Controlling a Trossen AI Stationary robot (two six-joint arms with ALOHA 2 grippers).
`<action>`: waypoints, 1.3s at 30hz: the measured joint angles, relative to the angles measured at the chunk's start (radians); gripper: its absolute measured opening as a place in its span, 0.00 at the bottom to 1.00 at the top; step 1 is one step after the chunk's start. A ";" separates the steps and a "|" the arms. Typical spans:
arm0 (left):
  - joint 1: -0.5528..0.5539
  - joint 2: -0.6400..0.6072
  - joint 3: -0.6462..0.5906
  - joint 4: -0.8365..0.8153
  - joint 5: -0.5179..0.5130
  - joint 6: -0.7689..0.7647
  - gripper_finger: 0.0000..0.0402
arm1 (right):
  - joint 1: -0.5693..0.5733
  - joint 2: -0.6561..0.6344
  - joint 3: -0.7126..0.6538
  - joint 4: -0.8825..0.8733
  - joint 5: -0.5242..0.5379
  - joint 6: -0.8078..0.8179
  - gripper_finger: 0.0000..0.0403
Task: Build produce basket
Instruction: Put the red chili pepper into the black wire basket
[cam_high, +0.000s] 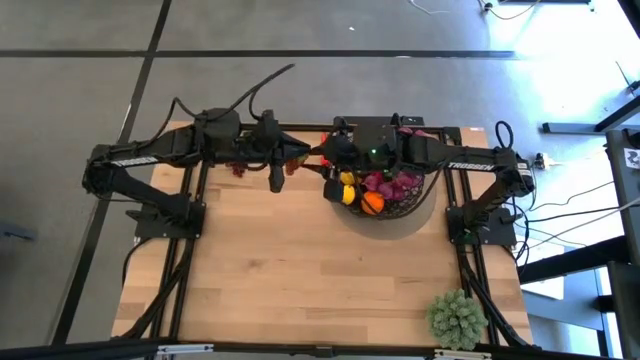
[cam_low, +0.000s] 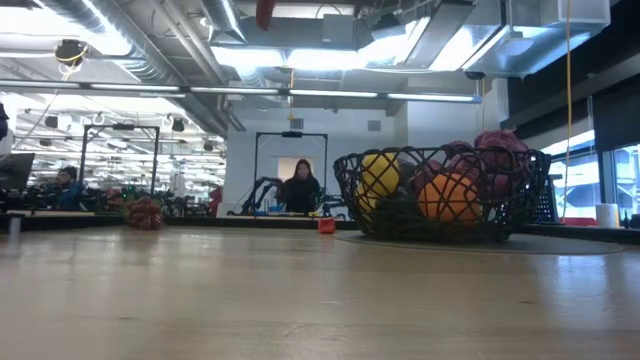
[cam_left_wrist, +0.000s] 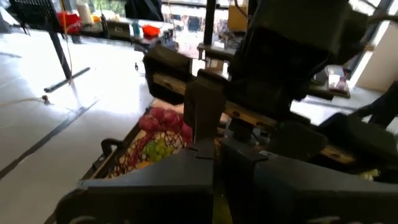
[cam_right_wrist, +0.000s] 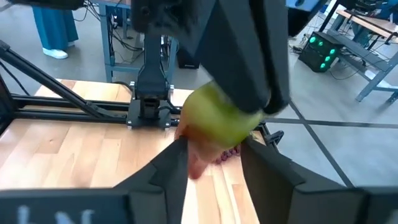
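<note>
A yellow-green fruit (cam_right_wrist: 214, 115) is seen clamped between the right gripper (cam_right_wrist: 211, 163) fingers, held up near the rim of the basket (cam_high: 420, 200) at the table's (cam_high: 300, 270) far edge. The left gripper (cam_high: 300, 155), closed and empty, is held just beside it.

Dark brown wire basket (cam_low: 440, 195) holds yellow, orange and purple produce (cam_low: 450, 196); pale wood table (cam_high: 300, 270); spiky green plant ball (cam_high: 457, 317).

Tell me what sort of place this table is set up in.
Probably a robotics lab or open industrial workspace: exposed ceiling ducts and strip lights overhead, another robot rig with a person in the background, and a concrete floor around the wooden table.
</note>
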 joint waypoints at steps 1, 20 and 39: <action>0.000 0.002 0.000 -0.005 0.001 0.000 0.00 | 0.000 0.000 -0.001 -0.003 -0.004 0.000 0.35; 0.000 0.008 0.000 -0.002 0.002 0.006 0.00 | 0.000 0.000 -0.001 0.000 -0.040 -0.028 0.07; 0.001 0.001 0.000 -0.024 -0.006 0.025 0.00 | 0.000 0.000 0.000 0.000 0.007 -0.137 0.50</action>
